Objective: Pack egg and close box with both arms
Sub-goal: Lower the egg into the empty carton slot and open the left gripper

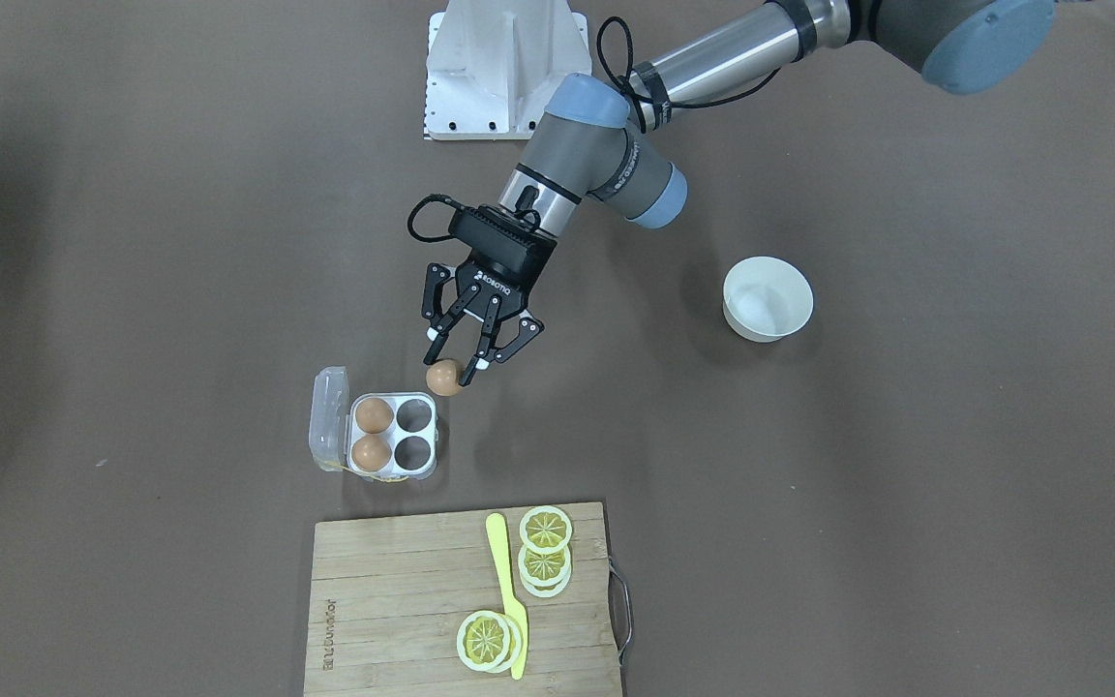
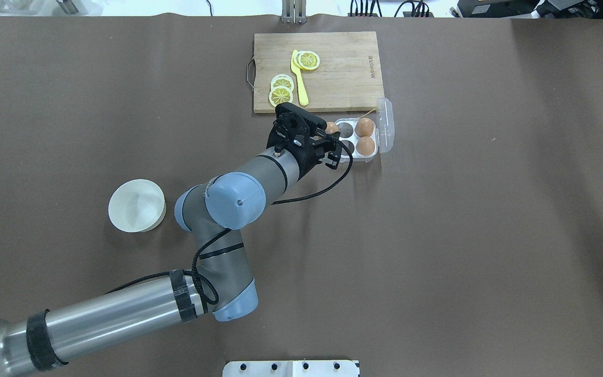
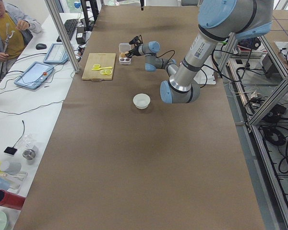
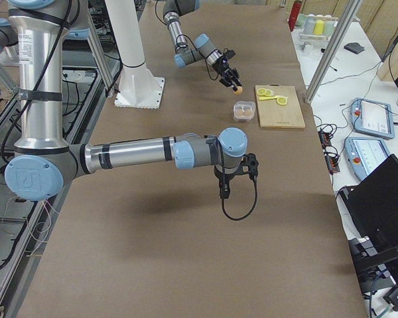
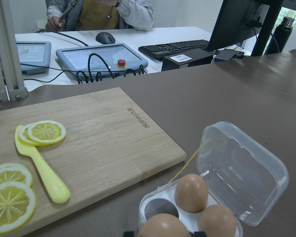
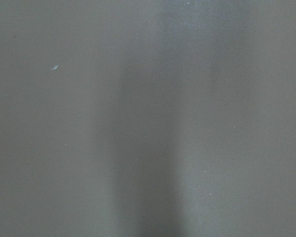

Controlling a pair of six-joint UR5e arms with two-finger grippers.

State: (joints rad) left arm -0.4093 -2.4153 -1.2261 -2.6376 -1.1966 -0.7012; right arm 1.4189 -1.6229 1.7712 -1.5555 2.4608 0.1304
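My left gripper (image 1: pixel 450 372) is shut on a light-brown egg (image 1: pixel 443 377) and holds it above the table, beside the box's near corner. The box (image 1: pixel 393 433) is a white four-cell tray with its clear lid (image 1: pixel 327 418) hinged open. Two eggs (image 1: pixel 374 414) fill the cells next to the lid; the other two cells are empty. The left wrist view shows the held egg (image 5: pixel 158 226) at the bottom edge, right in front of the box (image 5: pixel 237 229). My right gripper (image 4: pixel 227 187) shows only in the exterior right view and at the top edge of the exterior left view, low over bare table; I cannot tell whether it is open.
A wooden cutting board (image 1: pixel 393 600) with lemon slices (image 1: pixel 545 530) and a yellow knife (image 1: pixel 509 590) lies just beyond the box. A white bowl (image 1: pixel 768 298) stands on the robot's left side. The white stand (image 1: pixel 507 68) is at the robot's base.
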